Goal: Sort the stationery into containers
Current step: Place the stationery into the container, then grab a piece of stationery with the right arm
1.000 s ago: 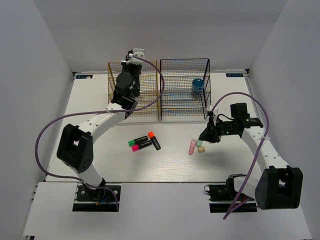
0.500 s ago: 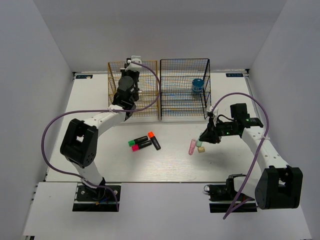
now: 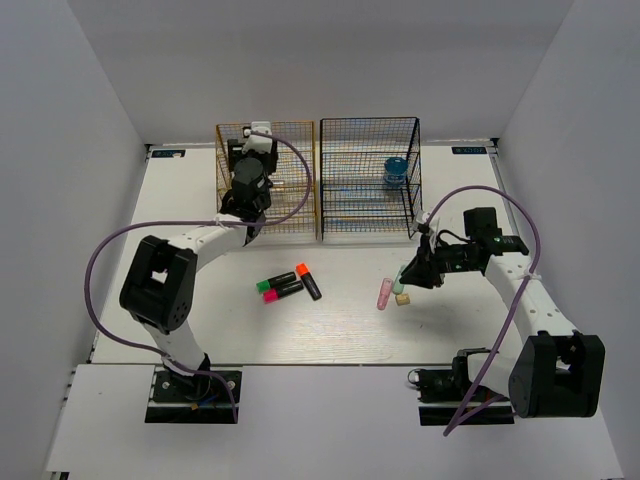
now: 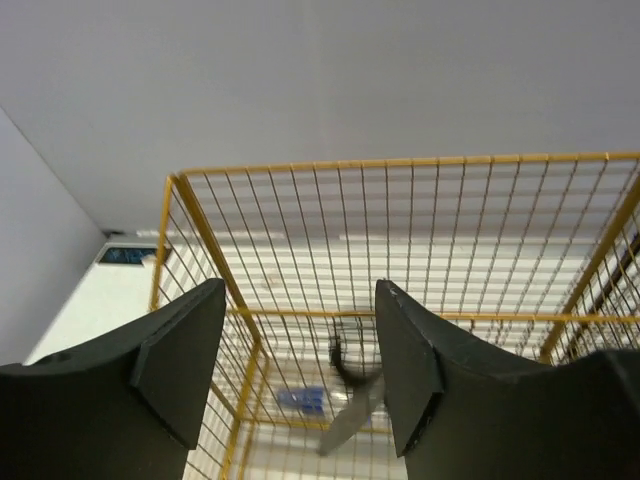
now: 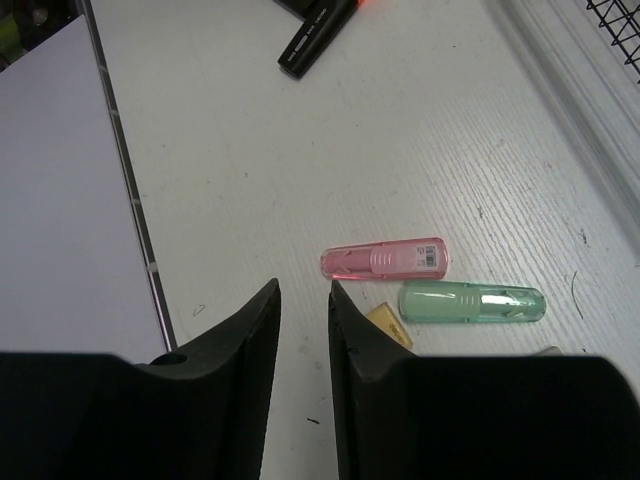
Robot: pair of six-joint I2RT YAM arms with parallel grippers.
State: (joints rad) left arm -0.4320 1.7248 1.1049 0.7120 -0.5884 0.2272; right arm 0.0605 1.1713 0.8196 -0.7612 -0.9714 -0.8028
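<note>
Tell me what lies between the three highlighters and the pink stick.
Only bare table separates the highlighters and pink stick, seen in the top view.

Left hand [image 4: 300, 292] extended far forward and spread wide; right hand [image 5: 303, 290] angled down, nearly closed.

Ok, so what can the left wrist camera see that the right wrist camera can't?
Only the left wrist view: the gold rack up close, with blurry dark scissors seen in front of its back mesh.

Only the right wrist view: a pink stick and a green stick lying close together, a small tan piece beside them, and the end of a black highlighter.

Both: dark fingers, the left gripper wide apart, the right gripper narrowly apart, nothing between either, and some white table.
</note>
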